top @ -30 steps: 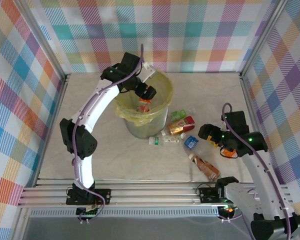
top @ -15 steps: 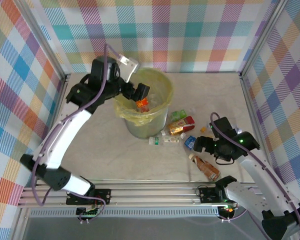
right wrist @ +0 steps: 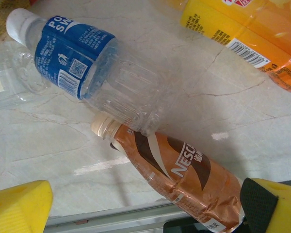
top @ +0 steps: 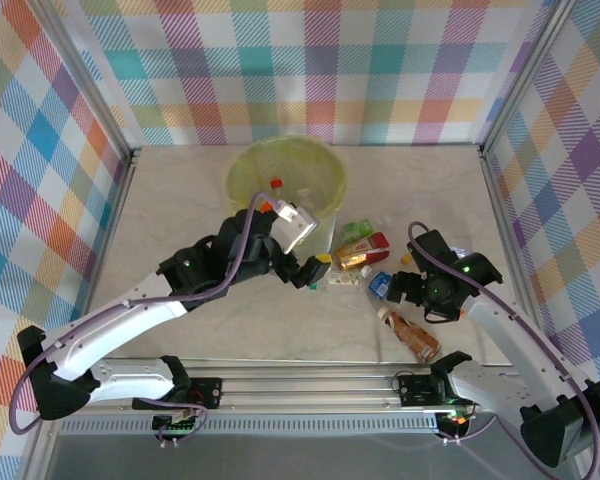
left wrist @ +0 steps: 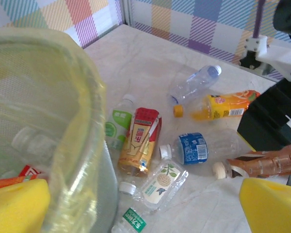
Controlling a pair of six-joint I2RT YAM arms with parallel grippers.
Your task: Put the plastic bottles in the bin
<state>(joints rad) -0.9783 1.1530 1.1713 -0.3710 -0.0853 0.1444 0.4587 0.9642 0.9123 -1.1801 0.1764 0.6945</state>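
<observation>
The left gripper (top: 314, 268) is held just beside the round pale grey-green bin (top: 332, 172), over whose rim a translucent yellow-green bag is folded, and is tilted down towards the plastic bottles scattered on the pale veined table (top: 180, 190). Its yellow foam pads (left wrist: 19, 206) are spread wide with nothing between them, a pose judged to suit choosing a next pick from the heap. A clear bottle (left wrist: 29, 141) and something orange-red are made out through the bag, so part of the task is judged done.

The right gripper (right wrist: 145, 195) is lowered close over a crumpled brown coffee bottle with a cream cap (right wrist: 179, 170). Its jaws are released and nothing is gripped. The brown bottle is judged the likely target, since it is framed between and just ahead of the pads. Its neck is touched by a clear bottle with a blue label and white cap (right wrist: 87, 63), by which a clean closure may be hindered. An orange-labelled bottle (right wrist: 242, 29) is seen near, beyond both. A red-and-cream labelled bottle (left wrist: 138, 145) is seen lying just beside the bin's wall, on the left arm's side of the heap.
</observation>
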